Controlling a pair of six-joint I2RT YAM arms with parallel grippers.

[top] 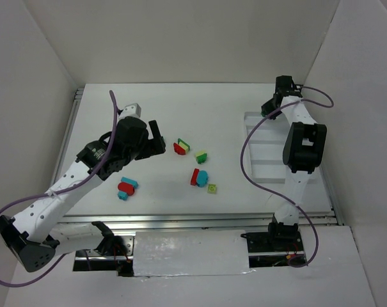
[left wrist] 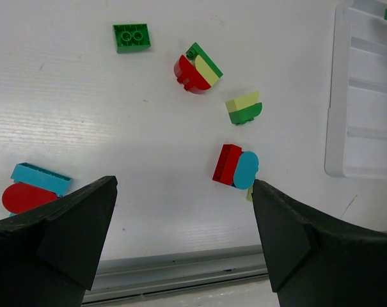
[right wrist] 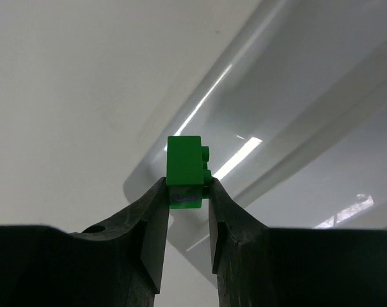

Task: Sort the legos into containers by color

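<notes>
White table point(top: 180, 102). Right gripper point(right wrist: 187, 187) is clamped on a green lego point(right wrist: 184, 160) above the tray's point(top: 267, 150) far corner. Left gripper point(left wrist: 183, 192) stands fully apart, holding nothing, above loose legos point(left wrist: 236, 166).

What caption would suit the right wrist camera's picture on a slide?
Right claw pinching a green brick near the corner of a white tray.

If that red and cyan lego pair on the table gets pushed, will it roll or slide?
Probably slides: the red and cyan pair looks rigid, resting on the smooth white table. Its rounded cyan edge might let it pivot.
</notes>
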